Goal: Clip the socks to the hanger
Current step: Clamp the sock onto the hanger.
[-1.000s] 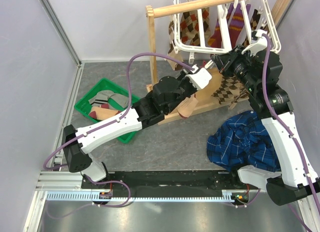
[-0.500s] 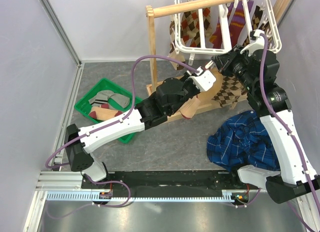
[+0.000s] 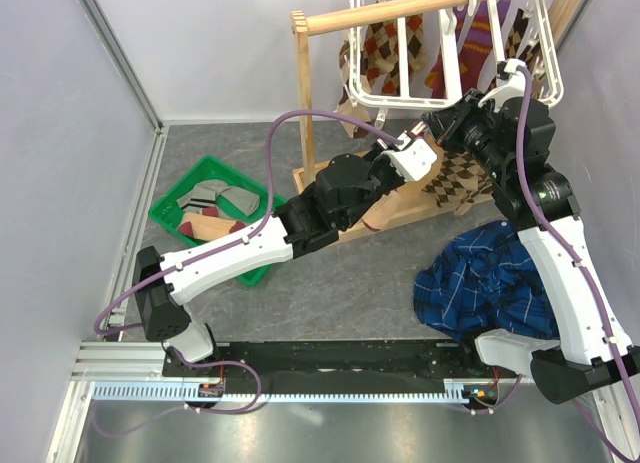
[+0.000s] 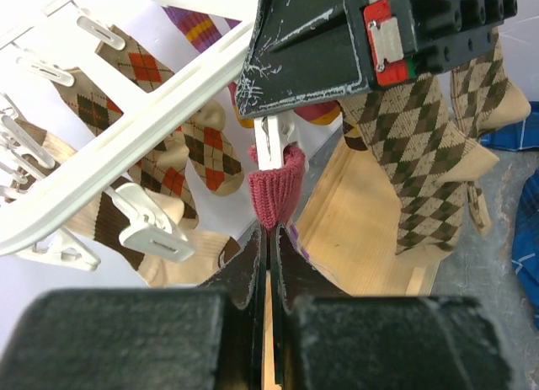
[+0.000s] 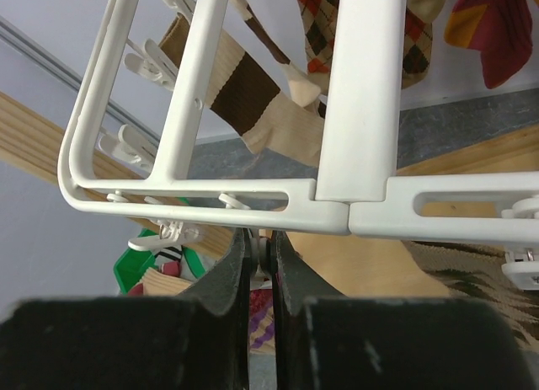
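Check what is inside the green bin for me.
The green bin holds loose socks: grey ones and tan ones with maroon ends. The left arm crosses above its near side, so that part and anything beneath the pile cannot be seen.

Plastic, knit, wood
The white plastic grid hanger [image 5: 358,87] and its small white clip [image 4: 268,141] look smooth, glossy; maroon ribbed-knit sock cuff [image 4: 276,188] matt; pale wooden rail stand [image 3: 325,22] bare.
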